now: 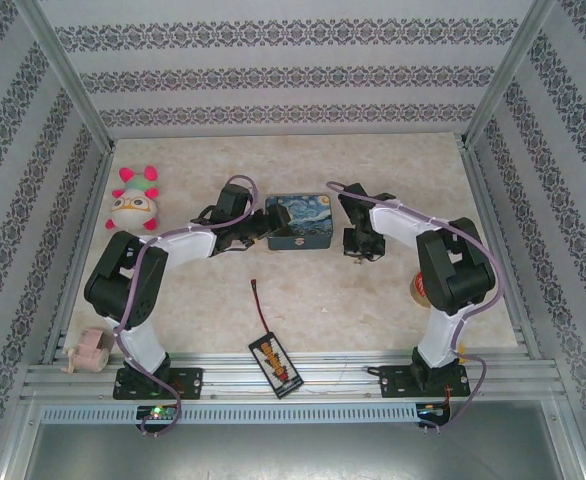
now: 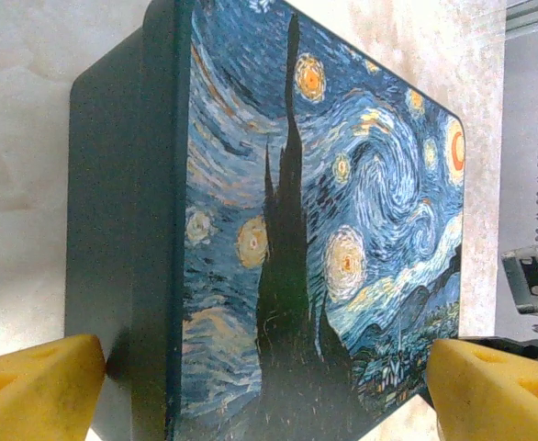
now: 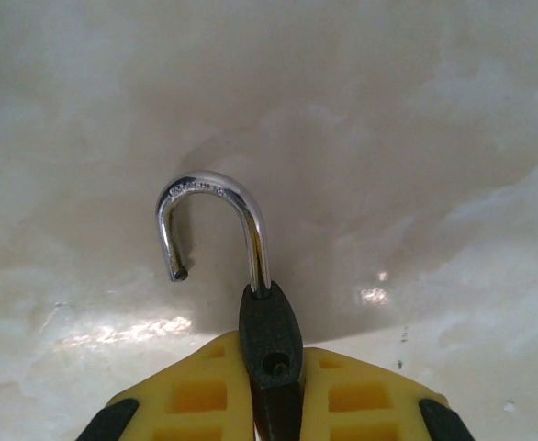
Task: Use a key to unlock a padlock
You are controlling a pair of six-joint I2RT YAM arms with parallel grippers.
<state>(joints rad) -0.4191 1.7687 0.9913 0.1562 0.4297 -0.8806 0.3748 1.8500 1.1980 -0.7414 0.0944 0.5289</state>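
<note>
Right wrist: right end effector (image 3: 271, 356) pinches dark padlock (image 3: 269, 329), shackle (image 3: 209, 184) open; left end effector (image 2: 264, 390) wide.

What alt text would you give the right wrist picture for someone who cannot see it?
A small dark padlock is pinched between the yellow fingers of the right pincer, its silvery shackle swung open with one end free. Behind it lies a pale marbled table.

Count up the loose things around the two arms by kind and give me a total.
Padlock: 1
Painted tin: 1
Plush toy: 1
Black pack: 1
Tape roll, partly hidden: 1
Pink item, kind unclear: 1
Total: 6
</note>
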